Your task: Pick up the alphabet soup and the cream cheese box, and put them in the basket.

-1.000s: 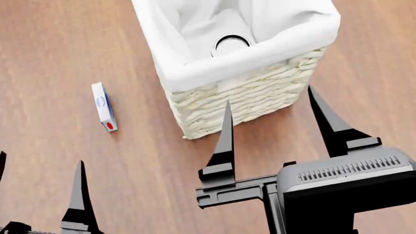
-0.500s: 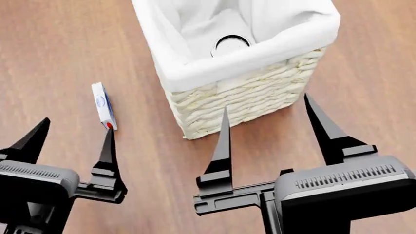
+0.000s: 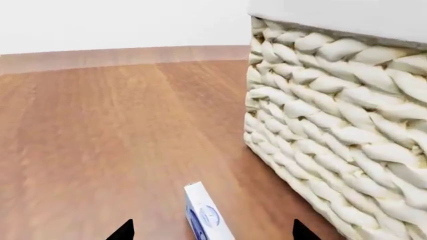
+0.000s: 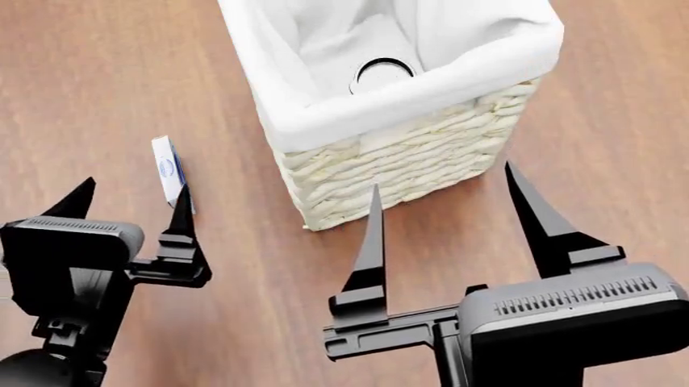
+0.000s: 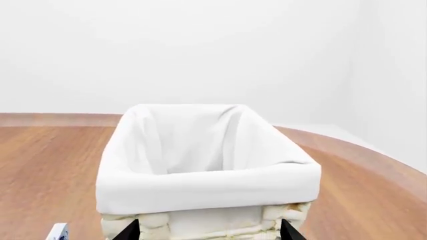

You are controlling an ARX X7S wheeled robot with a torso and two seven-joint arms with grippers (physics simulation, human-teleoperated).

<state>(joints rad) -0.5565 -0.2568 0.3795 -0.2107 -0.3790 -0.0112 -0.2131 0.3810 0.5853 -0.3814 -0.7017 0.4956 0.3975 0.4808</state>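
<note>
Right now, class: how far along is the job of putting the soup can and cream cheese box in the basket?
Done: a round can already lies inside the basket. In hand: nothing; the open left gripper hovers by the cream cheese box on the floor. The right gripper is open and empty. Left: grasp the box and drop it in.

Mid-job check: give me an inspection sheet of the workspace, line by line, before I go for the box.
Surface: brown wood-grain floor.
Job's things: cream cheese box lies on the wood, apart from the basket; a can, probably the alphabet soup, sits inside the liner.
Clutter: nothing seen.
Grippers: left gripper open, just short of the box, empty; right gripper open, in front of the basket, empty.
Cables: nothing seen.
Surroundings: plain white wall behind.
</note>
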